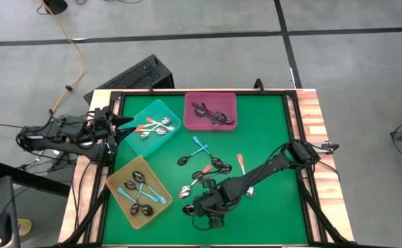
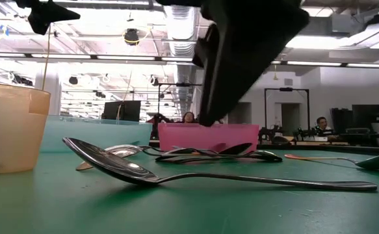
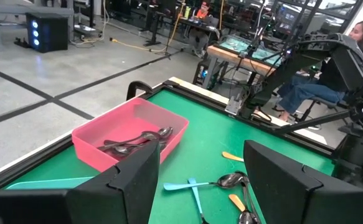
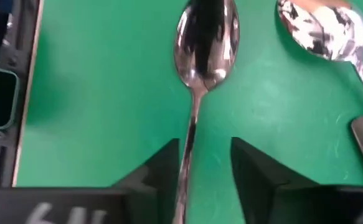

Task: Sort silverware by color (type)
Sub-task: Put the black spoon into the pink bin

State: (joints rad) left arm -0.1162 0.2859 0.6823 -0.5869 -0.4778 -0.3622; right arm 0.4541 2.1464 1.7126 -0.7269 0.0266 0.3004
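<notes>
Green felt covers the tabletop [image 1: 269, 131], framed by a black rail with wooden strips along its edges, and the grey floor around it carries dark seams and a trailing orange cable [image 1: 74, 52]. Three trays sit on the felt: a teal tray [image 1: 167, 110] and a pink tray [image 1: 210, 98] near the far edge, and a yellow tray [image 1: 118, 180] toward the left front, each holding spoons. More silverware [image 1: 211, 165] lies loose in the middle, with blue and orange-red handles among the dark ones. The right claw [image 4: 205, 171] is low over the felt at the front centre, its fingers apart on either side of a dark spoon's handle [image 4: 190, 134], which lies flat on the green. The left claw [image 3: 197, 180] waits at the table's left edge by the teal tray, fingers partly open. Beyond the tabletop, the room shows ceiling lights, monitors, desks and seated people [image 2: 320, 123].
</notes>
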